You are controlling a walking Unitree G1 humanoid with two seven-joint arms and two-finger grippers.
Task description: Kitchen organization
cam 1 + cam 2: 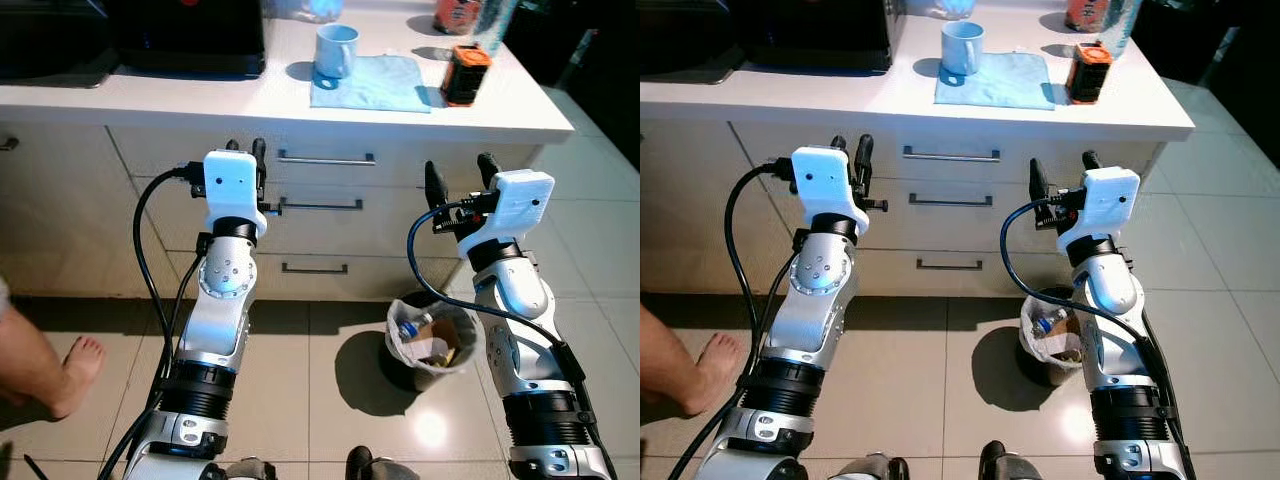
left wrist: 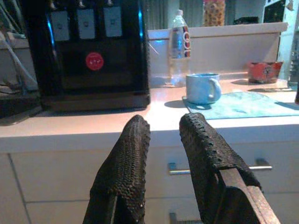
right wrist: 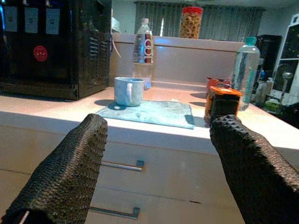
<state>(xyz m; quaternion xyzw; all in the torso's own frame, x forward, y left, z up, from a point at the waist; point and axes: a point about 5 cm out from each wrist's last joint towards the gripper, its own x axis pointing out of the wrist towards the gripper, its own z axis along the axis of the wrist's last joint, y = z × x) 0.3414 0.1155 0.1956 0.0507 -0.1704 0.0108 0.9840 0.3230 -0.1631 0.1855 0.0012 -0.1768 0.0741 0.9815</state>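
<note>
I'm standing in front of the counter with both arms raised and nothing held. My left gripper (image 1: 246, 150) is hovering a little above counter height in front of the edge, jaws only narrowly apart, empty. My right gripper (image 1: 461, 172) is hovering just off the counter's right end, jaws spread wide, also empty. Nearest on the floor, a small bin (image 1: 433, 340) lined with a bag and holding scraps is sitting by my right forearm; a person's bare foot (image 1: 78, 372) is showing at the left edge. Next out, three drawers with bar handles (image 1: 326, 158), all closed. On the white counter (image 1: 200, 98): a pale blue mug (image 1: 335, 49) is standing upright on the back left corner of a light blue cloth (image 1: 372, 84), and an orange and black container (image 1: 465, 74) is standing at the cloth's right edge, touching or just beside it, can't tell which. Further back, a black machine (image 1: 190, 35), a clear bottle (image 2: 178, 46), a second bottle (image 3: 245, 72) and a snack jar (image 3: 190, 22). The task names no target, so this fits either lining up for a pick or backing off after a placement. If a pick is coming, I'm judging the container closest to my wide-open right jaws.
</note>
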